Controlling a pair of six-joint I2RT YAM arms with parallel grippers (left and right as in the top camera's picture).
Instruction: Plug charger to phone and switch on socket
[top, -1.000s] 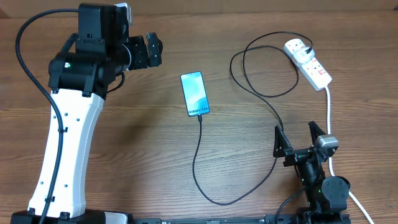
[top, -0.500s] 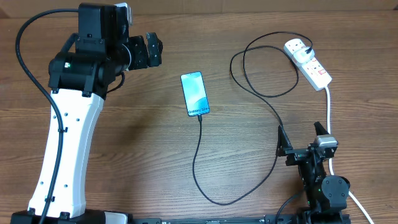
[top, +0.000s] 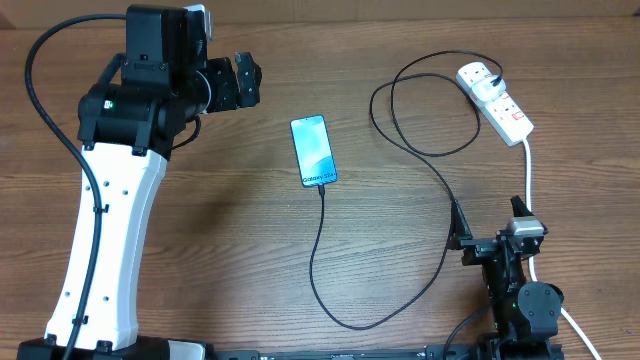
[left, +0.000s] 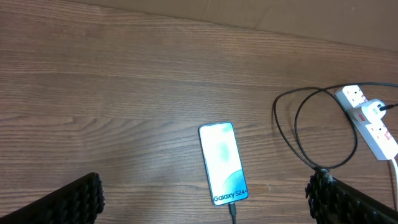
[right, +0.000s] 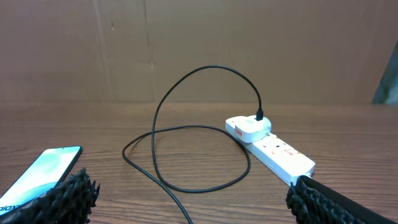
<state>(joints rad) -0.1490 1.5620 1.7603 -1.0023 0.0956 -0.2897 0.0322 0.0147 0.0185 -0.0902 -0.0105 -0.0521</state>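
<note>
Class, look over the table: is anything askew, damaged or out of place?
Nothing stands out. The phone lies flat and lit, and the black cable runs in loose loops from its lower end to the white socket block.

Phone (top: 314, 151) flat at mid-counter, face up, cyan screen lit. Charger (top: 330, 290): thin black cable, tip meets phone's near end, loops right to socket (top: 497, 101), white block angled near far-right corner.
</note>
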